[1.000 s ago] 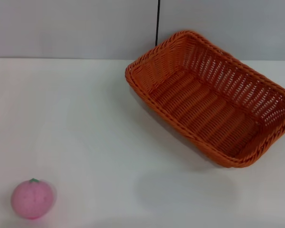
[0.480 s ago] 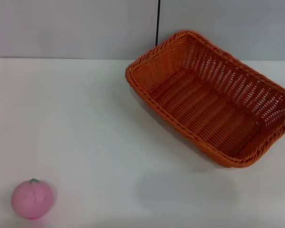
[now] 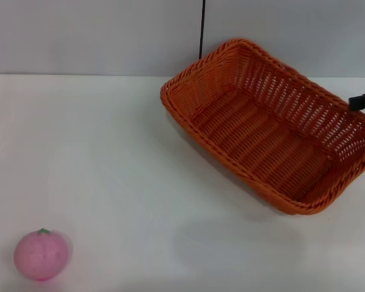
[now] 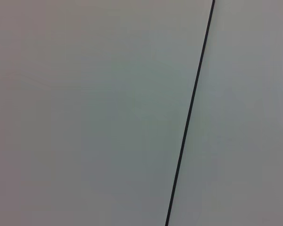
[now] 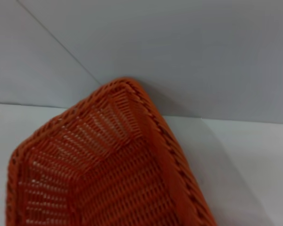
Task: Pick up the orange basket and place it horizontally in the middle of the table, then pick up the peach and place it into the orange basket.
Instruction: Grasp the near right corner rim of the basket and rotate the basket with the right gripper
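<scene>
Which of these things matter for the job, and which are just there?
For the job:
orange basket, lying at an angle
peach, alone at the near left
table
right pincer, just showing by the basket's rim

Just there:
grey wall

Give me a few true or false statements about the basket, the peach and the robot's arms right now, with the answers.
1. The peach lies inside the basket. False: it sits on the table, far from the basket.
2. The basket sits at an angle on the table's right side. True.
3. The basket is empty. True.
4. The left gripper is holding the peach. False: no gripper is near it.
5. The right gripper shows at the picture's right edge, by the basket's rim. True.
</scene>
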